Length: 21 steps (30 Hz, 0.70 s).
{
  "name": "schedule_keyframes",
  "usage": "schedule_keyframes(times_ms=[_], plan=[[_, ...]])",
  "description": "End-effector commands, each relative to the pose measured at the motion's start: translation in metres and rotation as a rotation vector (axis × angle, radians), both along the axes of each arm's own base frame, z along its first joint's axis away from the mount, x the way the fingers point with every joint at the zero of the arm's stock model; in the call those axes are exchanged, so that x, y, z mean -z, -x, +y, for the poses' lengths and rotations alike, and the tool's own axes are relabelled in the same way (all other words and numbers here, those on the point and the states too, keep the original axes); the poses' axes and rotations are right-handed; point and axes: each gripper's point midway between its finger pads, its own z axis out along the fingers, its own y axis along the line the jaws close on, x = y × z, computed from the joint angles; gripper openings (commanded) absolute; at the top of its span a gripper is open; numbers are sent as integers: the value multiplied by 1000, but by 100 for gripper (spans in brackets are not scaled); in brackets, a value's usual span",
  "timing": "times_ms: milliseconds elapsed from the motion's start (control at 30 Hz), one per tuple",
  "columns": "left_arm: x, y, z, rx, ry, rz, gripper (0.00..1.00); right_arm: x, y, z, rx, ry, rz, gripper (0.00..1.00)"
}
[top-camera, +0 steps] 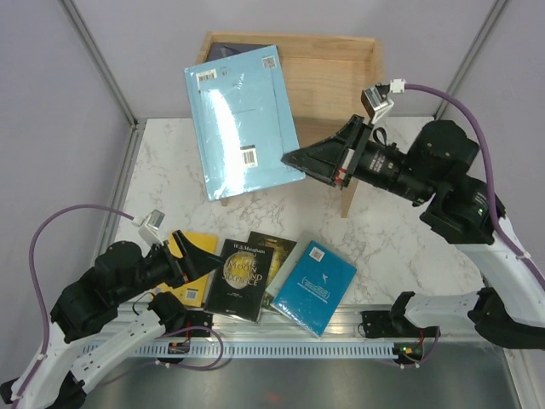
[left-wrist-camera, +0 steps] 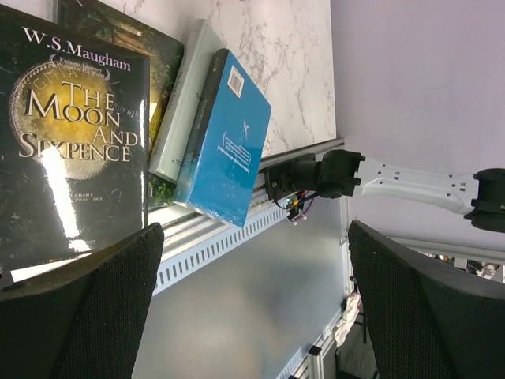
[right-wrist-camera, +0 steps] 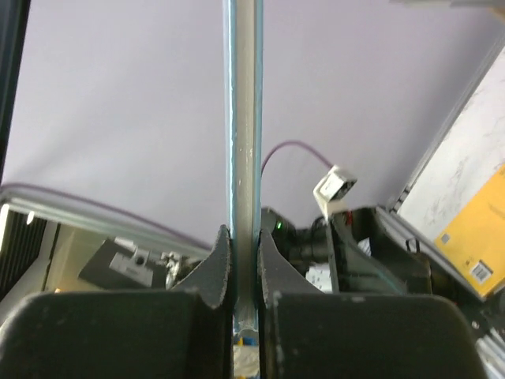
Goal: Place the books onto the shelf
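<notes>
The right claw (top-camera: pixel 289 158) is clenched on the light blue book (top-camera: pixel 243 119), pinching its right-hand edge; in the wrist view the thin edge of the book runs straight up from between the jaws. Seen from above, the book lies at 9 o'clock from that claw, cover facing up, its long axis running roughly from 11 to 5 o'clock. It hangs over the left part of the shelf (top-camera: pixel 336 68), with its near end overhanging the shelf's front toward the bench (top-camera: pixel 170 162). A navy book (top-camera: pixel 223 49) peeps out behind it at 12 o'clock. To my eye the book needs carrying toward 12 o'clock to sit fully on the shelf. The left claw (top-camera: pixel 203 254), released and wide, hovers well apart at 7 o'clock, beside the black book (top-camera: pixel 243 277) and the yellow book.
</notes>
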Motion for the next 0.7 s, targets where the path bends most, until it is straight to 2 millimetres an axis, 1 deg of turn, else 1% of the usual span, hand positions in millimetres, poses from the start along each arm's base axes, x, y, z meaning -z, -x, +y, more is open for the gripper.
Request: schedule_keyframes(times_ms=[0, 67, 100, 133, 167, 200, 233, 333, 433, 467, 533, 567, 600, 633, 667], plan=[[-4, -3, 7, -34, -6, -26, 100, -33, -42, 7, 170, -70, -39, 0], [-6, -3, 6, -32, -7, -25, 100, -32, -63, 10, 248, -54, -19, 0], [-6, -4, 6, -31, -9, -25, 100, -37, -74, 15, 275, -60, -19, 0], [-7, -3, 6, -27, -10, -28, 100, -35, -83, 15, 307, -49, -5, 0], [-8, -4, 6, -29, -13, -29, 100, -29, -98, 21, 345, -34, 8, 0], [-9, -4, 5, -27, -12, -30, 100, -39, -102, 17, 372, -57, 3, 0], [-10, -4, 6, -26, -11, -34, 100, -35, -111, 15, 402, -43, 22, 0], [-14, -2, 8, -27, -3, -47, 100, -31, -134, 9, 496, -48, 62, 0], [-13, 0, 11, -31, -4, -48, 100, -25, -154, 6, 536, -53, 93, 0], [-14, 1, 12, -31, 0, -53, 100, -17, -163, 12, 540, -36, 105, 0], [-13, 2, 14, -36, -5, -52, 100, -16, -170, 16, 530, -40, 117, 0], [-13, 2, 15, -39, -6, -55, 100, -8, -178, 24, 525, -25, 128, 0], [-13, 3, 16, -40, -6, -56, 100, -10, -179, 27, 516, -33, 126, 0], [-13, 3, 16, -43, -6, -57, 100, -8, -181, 32, 501, -34, 137, 0], [-13, 3, 17, -44, -9, -55, 100, -1, -188, 39, 496, -21, 146, 0]])
